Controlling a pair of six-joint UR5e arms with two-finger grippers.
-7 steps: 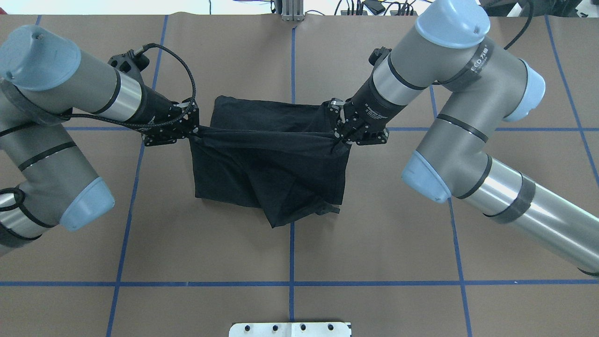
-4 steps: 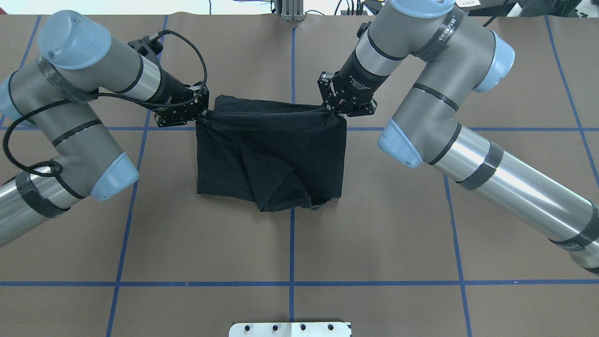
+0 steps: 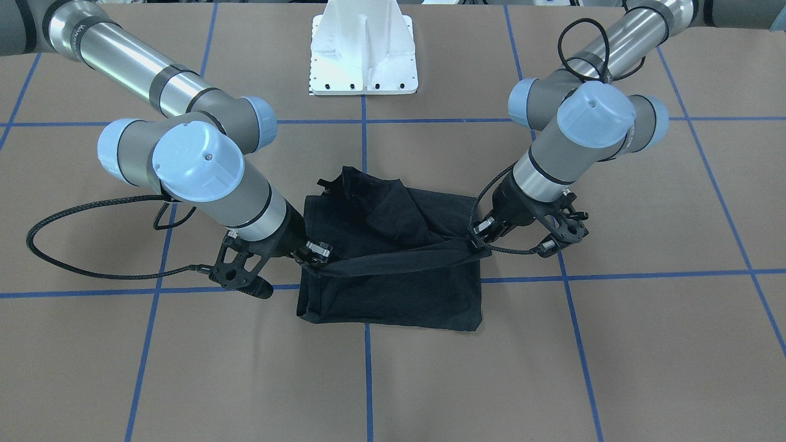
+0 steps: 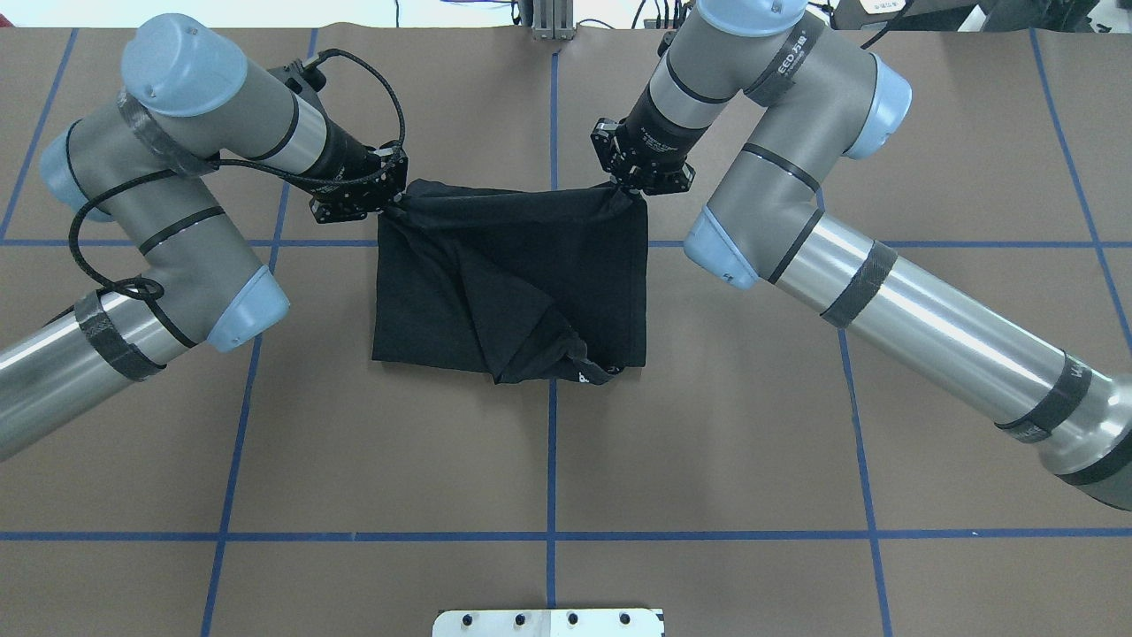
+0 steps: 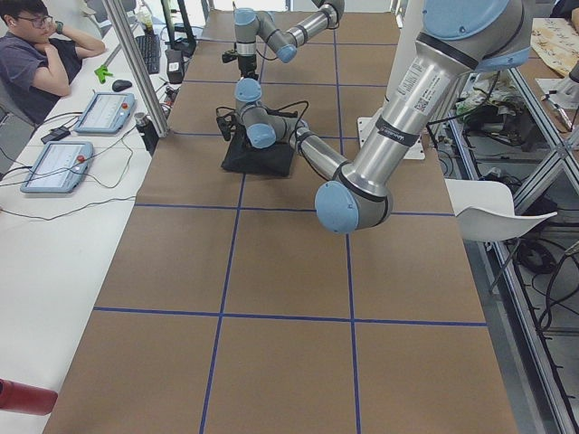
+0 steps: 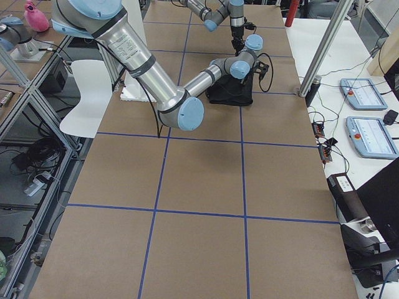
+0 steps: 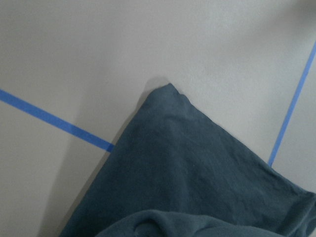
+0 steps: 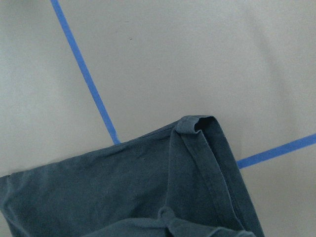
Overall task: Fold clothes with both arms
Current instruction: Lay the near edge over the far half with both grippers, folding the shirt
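Left fingers (image 4: pixel 392 202): grasping one side of the shirt (image 4: pixel 522 274).
Right fingers (image 4: pixel 626 188): grasping the other side.
Shirt: black, folded; a raised fold taut between the fingers, the rest lying rumpled on the surface (image 4: pixel 707 425), on both sides of them.

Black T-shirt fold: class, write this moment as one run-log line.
phase: mid-fold | left gripper: shut on T-shirt | right gripper: shut on T-shirt | cloth: held fold taut between grippers, rest on table
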